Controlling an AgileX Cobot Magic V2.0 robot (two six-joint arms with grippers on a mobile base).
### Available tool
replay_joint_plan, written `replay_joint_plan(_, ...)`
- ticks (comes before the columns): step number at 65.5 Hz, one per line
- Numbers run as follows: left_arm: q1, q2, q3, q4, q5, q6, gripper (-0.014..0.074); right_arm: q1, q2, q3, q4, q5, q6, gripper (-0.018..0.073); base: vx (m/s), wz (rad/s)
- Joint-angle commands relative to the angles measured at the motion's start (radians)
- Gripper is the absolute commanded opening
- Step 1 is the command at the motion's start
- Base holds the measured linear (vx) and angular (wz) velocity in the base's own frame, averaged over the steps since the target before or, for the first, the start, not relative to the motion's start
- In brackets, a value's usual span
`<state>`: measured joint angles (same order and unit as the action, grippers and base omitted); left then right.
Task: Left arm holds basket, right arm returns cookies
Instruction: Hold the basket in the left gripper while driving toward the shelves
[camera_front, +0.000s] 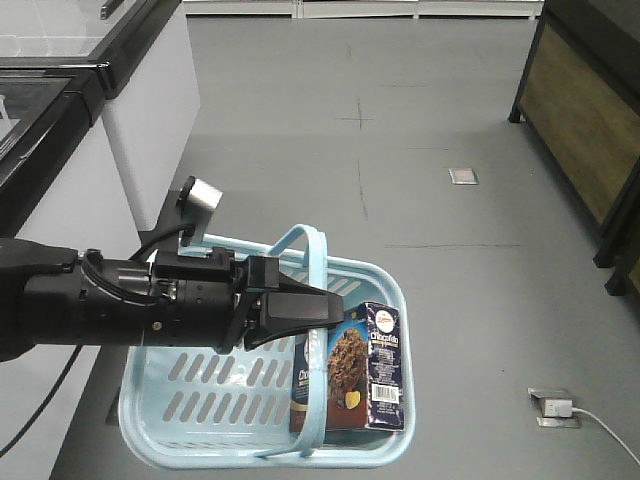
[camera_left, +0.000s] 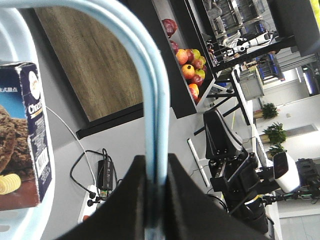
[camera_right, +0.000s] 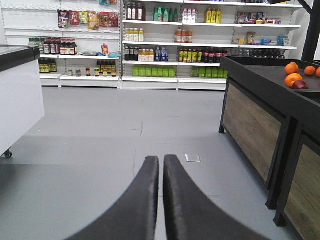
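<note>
Left jaws clamped on basket (camera_front: 150, 400) handles (camera_left: 155, 100) | right jaws pressed together, empty | cookies (camera_front: 365, 370) upright in basket

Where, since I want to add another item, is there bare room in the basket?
Bare: the basket floor between its left wall and the cookie box, though the left arm hangs above it. Crowded: the right side, where the box stands, and the middle, crossed by the handles that the left tool pinches.
</note>
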<state>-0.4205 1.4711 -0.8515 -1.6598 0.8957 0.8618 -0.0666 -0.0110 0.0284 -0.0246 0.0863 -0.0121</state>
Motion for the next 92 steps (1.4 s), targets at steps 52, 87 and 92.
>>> replay_joint_plan(52,-0.008,-0.052,-0.027,-0.12,0.06,0.006,-0.0003,-0.002,-0.013,0.017,-0.003,-0.073,-0.006,-0.0009,0.11,0.02)
replay_joint_plan(87,-0.008,-0.052,-0.027,-0.12,0.06,0.006,-0.0003,-0.002,-0.013,0.017,-0.003,-0.073,-0.006,-0.0009,0.38,-0.05)
replay_joint_plan(92,-0.008,-0.052,-0.027,-0.12,0.059,0.006,-0.0003,-0.002,-0.013,0.017,-0.003,-0.073,-0.006,-0.0009,0.44,-0.01)
